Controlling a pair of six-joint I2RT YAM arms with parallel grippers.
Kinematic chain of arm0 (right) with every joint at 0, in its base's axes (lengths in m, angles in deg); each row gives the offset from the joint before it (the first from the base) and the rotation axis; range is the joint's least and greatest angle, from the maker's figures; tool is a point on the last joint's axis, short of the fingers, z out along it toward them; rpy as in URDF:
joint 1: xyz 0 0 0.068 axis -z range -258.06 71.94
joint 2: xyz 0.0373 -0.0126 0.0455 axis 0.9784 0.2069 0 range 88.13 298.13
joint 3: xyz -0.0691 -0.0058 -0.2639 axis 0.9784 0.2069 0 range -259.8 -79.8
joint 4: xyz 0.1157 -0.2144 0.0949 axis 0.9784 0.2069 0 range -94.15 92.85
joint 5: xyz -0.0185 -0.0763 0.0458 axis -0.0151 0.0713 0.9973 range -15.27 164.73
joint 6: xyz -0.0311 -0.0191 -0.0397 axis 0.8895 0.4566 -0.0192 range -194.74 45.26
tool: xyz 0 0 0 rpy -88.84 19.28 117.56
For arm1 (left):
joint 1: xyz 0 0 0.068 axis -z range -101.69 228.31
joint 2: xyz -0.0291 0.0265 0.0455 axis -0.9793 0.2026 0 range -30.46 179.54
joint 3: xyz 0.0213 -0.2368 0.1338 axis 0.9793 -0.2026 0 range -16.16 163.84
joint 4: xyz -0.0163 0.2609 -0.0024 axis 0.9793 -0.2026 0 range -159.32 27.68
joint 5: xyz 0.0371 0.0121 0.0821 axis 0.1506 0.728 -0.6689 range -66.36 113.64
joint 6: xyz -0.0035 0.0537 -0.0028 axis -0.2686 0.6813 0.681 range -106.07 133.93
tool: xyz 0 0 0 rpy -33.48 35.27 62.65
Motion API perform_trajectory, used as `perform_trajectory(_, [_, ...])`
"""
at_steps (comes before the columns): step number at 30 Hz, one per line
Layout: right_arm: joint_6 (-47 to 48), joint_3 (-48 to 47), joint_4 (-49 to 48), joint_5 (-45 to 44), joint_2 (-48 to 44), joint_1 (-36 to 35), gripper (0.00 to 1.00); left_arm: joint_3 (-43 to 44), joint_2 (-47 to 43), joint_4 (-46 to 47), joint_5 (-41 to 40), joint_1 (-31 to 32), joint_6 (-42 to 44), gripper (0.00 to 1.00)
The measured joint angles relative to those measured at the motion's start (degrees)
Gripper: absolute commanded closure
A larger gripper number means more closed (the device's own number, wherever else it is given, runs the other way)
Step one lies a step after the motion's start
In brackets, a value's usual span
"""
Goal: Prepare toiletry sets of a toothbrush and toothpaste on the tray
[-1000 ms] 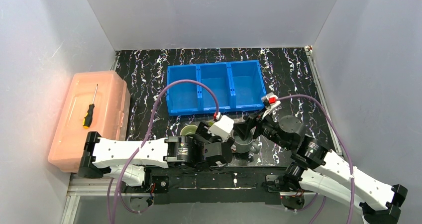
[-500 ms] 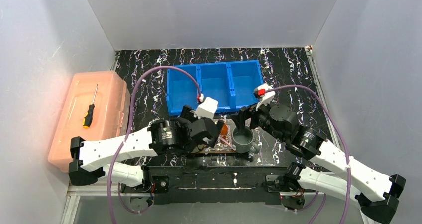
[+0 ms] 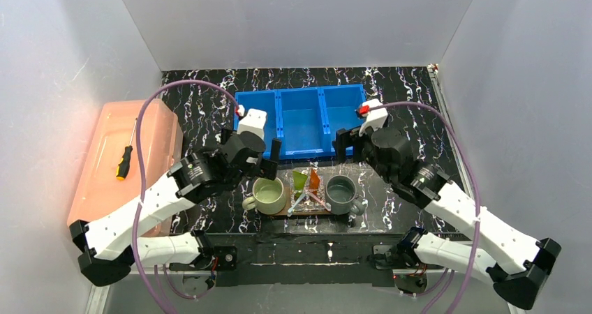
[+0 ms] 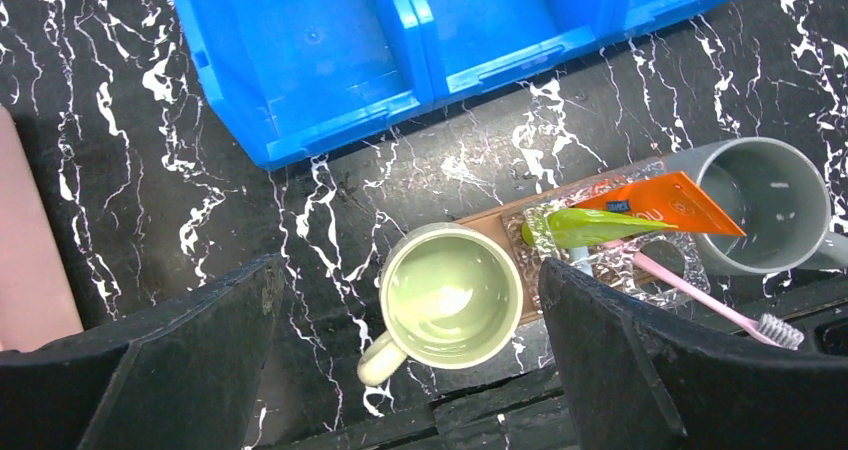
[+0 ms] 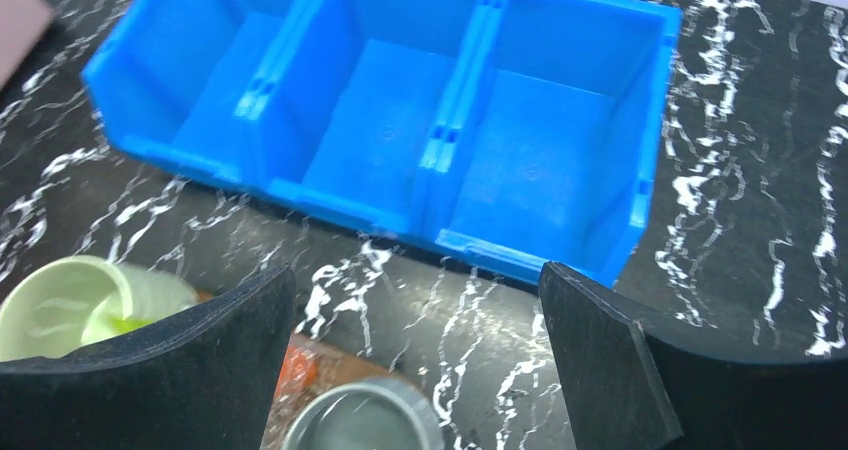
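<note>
1. The left hand (image 4: 408, 266) hangs above the near part of the tabletop (image 3: 405, 105), its two fingers spread wide apart and holding nothing.
2. The right hand (image 5: 415, 270) hangs over the strip between the blue bin (image 3: 301, 121) and the tray (image 3: 282, 211). Its fingers are also wide apart and empty.
3. The tray, a dark-brown board, lies at the middle of the tabletop's near edge, lengthwise along that edge.
4. On the tray stand a green mug (image 4: 452, 295) at its left end and a grey mug (image 4: 765, 205) at its right end, both upright.
5. Between the mugs sits a clear holder (image 4: 606, 260), also on the tray.
6. The lime-green tube (image 4: 590, 225) and the orange tube (image 4: 680, 202) rest side by side in the holder. In the left wrist view the orange one overlaps the grey mug's rim.
7. Two thin pale toothbrushes (image 3: 317, 201) lean out of the holder toward the near edge and spread apart. One has a pink handle with its bristle head nearest that edge.
8. The blue bin has three compartments and lies behind the tray, toward the far edge.
9. A pink box (image 3: 129, 164) sits along the left edge with a screwdriver (image 3: 126, 152) on its lid.
</note>
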Motion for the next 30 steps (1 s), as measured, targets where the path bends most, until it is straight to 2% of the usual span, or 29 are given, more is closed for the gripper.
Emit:
perform_trajectory(3, [-0.11,-0.61,-0.02,2.49,2.14,6.19,0.02,0.0,-1.14,0.0,1.81,-3.39,1.11,0.02])
perform_trajectory(9, [-2.08,-0.63,-0.46,10.51,3.98,23.82,0.02,-0.59,-1.29,-0.09,4.85,-10.12,2.16,0.02])
perform_trajectory(15, [-6.62,-0.57,-2.29,18.51,4.81,35.28,0.02,-2.12,-1.7,0.04,7.43,-15.82,2.34,0.02])
perform_trajectory(19, [-8.48,0.04,-3.8,21.81,4.72,38.47,0.02,-3.69,-3.43,0.15,7.72,-17.64,2.21,0.02])
perform_trajectory(30, [-8.04,2.71,-3.74,23.43,-1.95,38.62,0.02,-10.08,-13.25,2.34,6.47,-17.66,2.8,0.02])
